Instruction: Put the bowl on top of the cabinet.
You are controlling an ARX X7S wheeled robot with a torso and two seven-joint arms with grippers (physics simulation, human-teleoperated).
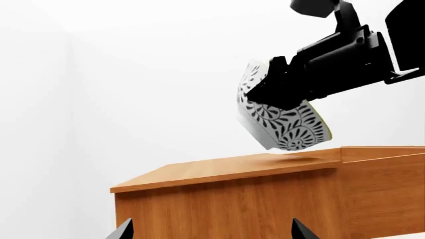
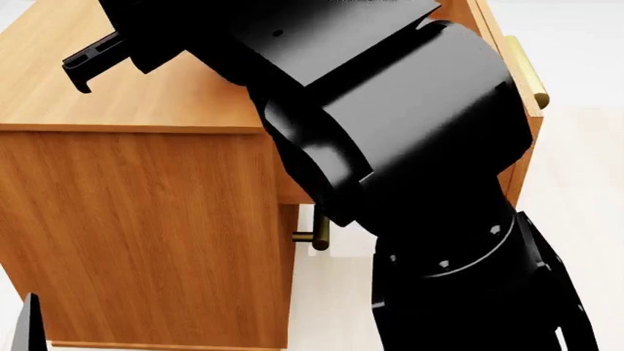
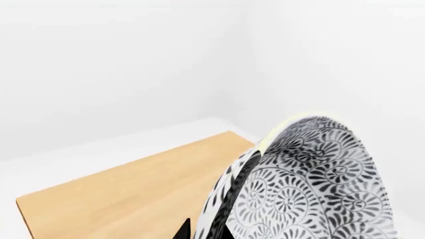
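Note:
The bowl [image 1: 282, 124], white with a dense black floral pattern, hangs tilted just over the flat top of the honey-brown cabinet [image 1: 226, 199] and casts a small shadow on it. My right gripper [image 1: 272, 84] is shut on the bowl's rim. In the right wrist view the bowl [image 3: 312, 184] fills the near corner, its wall between the two dark fingertips of the right gripper [image 3: 206, 231], with the cabinet top [image 3: 126, 194] beyond. My left gripper [image 1: 214, 231] is open, lower, facing the cabinet's side. The head view hides the bowl behind my right arm [image 2: 390, 146].
Brass bar handles [image 2: 527, 73] stick out from the cabinet's [image 2: 146, 219] drawer fronts, with another [image 2: 317, 235] lower down. A pale floor [image 2: 585, 183] runs beside it. Plain white walls stand behind. One left fingertip [image 2: 29, 325] shows by the cabinet's side panel.

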